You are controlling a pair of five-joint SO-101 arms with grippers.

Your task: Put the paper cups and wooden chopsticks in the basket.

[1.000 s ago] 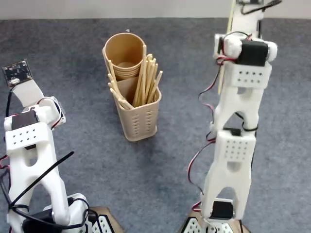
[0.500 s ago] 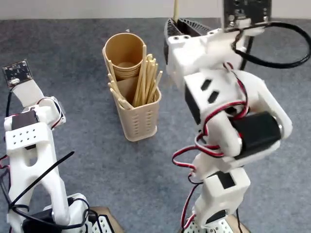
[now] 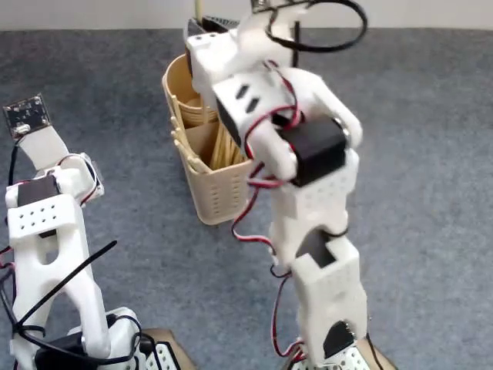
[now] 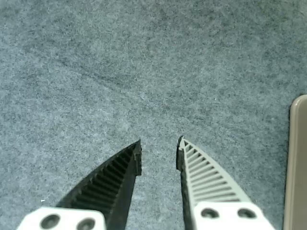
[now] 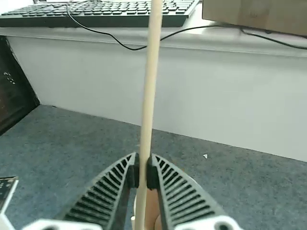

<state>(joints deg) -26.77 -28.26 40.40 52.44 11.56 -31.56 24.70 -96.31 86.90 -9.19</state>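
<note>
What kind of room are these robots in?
Probably an office or lab workbench. A keyboard and a trailing cable sit just behind the white wall, and the table is covered in grey carpet.

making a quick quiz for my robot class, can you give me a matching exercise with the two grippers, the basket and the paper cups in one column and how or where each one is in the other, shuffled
Column A
1. left gripper
2. right gripper
3. basket
4. paper cups

Column B
a. shut on a chopstick
b. nested inside the basket
c. open above the carpet
d. standing upright on the carpet

Pairs: 1-c, 2-a, 3-d, 4-b
</note>
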